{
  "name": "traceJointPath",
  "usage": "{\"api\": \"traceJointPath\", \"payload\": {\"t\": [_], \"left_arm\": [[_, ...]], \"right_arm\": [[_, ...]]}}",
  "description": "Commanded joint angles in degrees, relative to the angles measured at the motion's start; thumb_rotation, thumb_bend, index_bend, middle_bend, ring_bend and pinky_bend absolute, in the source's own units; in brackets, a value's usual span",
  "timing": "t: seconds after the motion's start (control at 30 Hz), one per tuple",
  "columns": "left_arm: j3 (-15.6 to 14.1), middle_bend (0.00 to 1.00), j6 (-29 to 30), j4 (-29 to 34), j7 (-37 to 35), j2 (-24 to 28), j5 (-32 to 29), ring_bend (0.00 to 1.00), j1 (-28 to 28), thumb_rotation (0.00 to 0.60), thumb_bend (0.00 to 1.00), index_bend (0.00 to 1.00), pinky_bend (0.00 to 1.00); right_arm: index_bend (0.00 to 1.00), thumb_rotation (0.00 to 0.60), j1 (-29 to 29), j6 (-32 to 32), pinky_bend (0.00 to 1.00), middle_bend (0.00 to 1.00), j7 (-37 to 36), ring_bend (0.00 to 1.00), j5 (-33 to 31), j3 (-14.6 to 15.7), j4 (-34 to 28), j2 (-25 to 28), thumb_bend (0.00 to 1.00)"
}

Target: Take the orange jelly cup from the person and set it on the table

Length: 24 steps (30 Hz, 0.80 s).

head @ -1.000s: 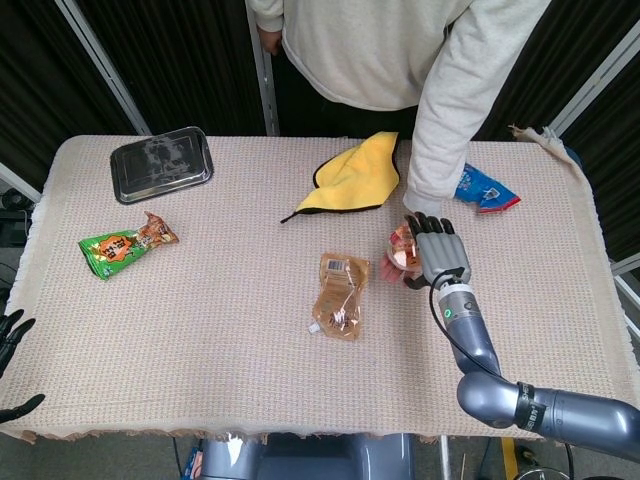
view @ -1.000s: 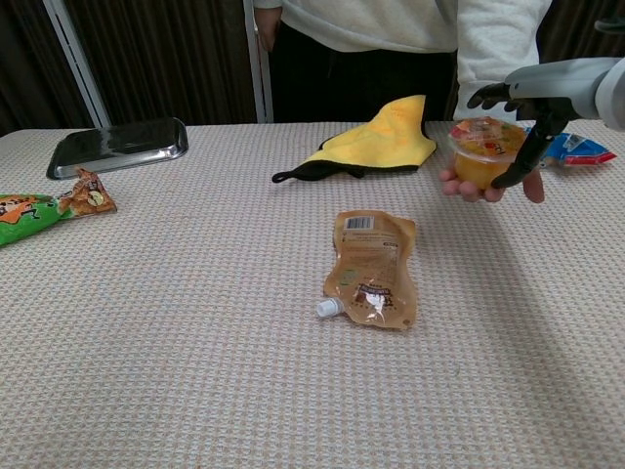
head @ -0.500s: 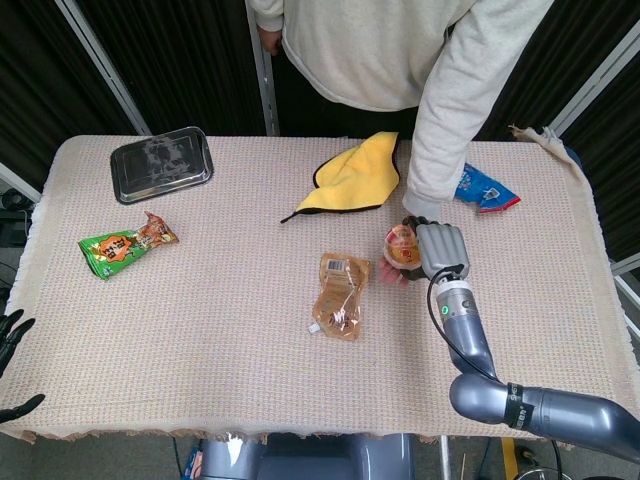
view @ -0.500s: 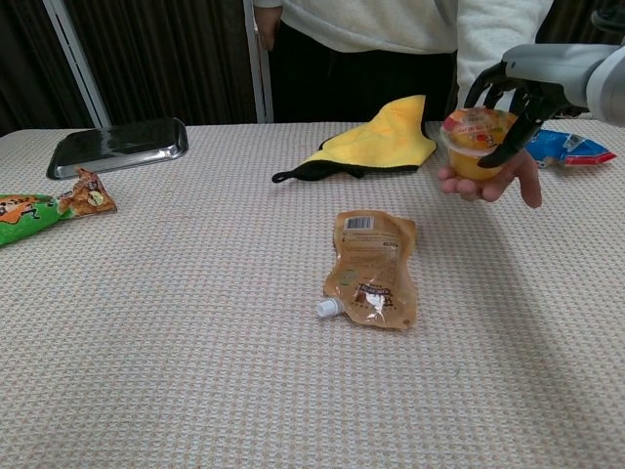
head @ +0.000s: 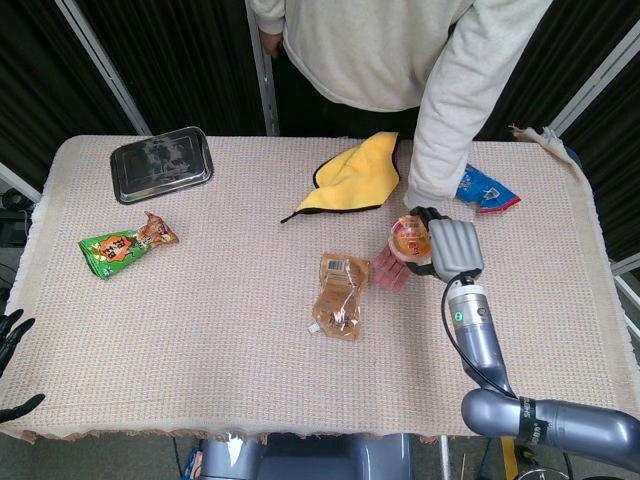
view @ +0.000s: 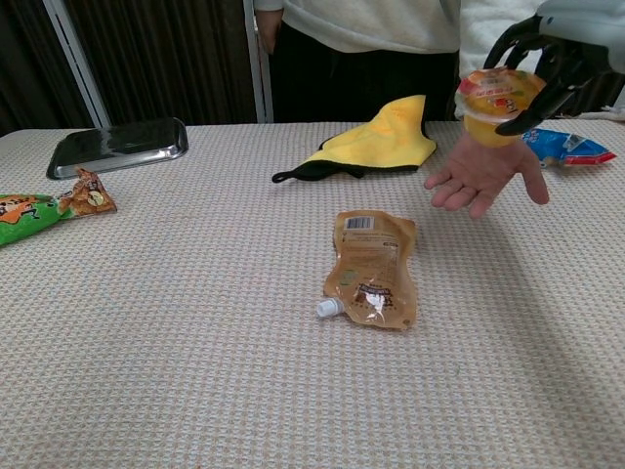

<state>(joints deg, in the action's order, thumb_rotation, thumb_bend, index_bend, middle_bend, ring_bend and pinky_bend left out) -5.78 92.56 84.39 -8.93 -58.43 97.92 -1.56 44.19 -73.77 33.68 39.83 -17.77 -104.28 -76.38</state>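
Fingers (view: 516, 37) of the right hand (view: 547, 49) curl around the orange jelly cup (view: 496, 103), gripping it just above the person's open palm (view: 485, 171), off the table (view: 195, 293). Only the left hand's (head: 10, 345) spread fingertips show at the table's edge, holding nothing.

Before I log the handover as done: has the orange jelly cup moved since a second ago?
Yes. In the chest view the orange jelly cup, held by the right hand, has risen off the person's palm, higher against the yellow cloth.
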Motion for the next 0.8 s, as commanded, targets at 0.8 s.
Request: {"api": "traceJointPath", "payload": {"t": [0.8], "left_arm": [[0.3, 0.0, 0.2, 0.5, 1.8, -0.4, -0.6, 0.0, -0.3, 0.6, 0.0, 0.02, 0.0]], "right_arm": [[0.62, 0.6, -15.8, 0.9, 0.55, 0.55, -10.5, 0.48, 8.2, 12.9, 1.5, 2.9, 0.17]]}}
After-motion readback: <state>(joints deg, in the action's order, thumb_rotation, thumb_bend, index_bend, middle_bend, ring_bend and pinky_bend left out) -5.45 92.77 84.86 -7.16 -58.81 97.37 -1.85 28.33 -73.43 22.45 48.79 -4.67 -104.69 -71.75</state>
